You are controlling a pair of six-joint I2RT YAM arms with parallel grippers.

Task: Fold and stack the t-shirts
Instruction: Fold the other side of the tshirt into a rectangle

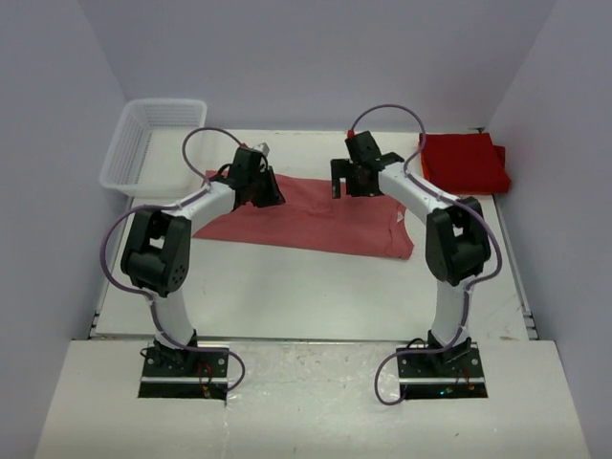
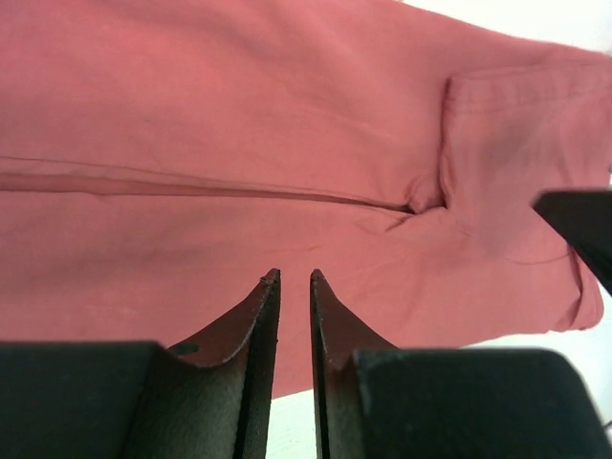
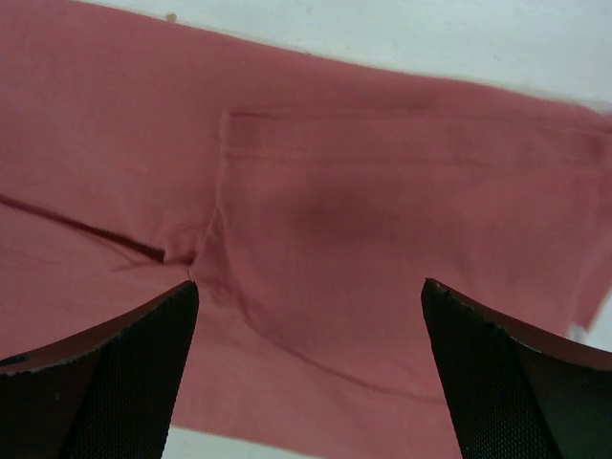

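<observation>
Two arms over a salmon shirt [image 1: 316, 222]

We see the shirt spread mid-table, a red stack [image 1: 466, 163] at the far right corner. Our right gripper [image 3: 308, 316] hangs wide apart above a sleeve; our left gripper [image 2: 295, 287] is nearly together, pinching nothing visible.

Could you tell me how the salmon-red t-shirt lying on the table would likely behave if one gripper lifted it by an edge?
The salmon-red t-shirt would probably droop and hang limp: it lies flat with soft creases and a folded-over sleeve. It looks thin, so likely light. Lifted at one point, it would probably unfold, losing its current fold.
</observation>
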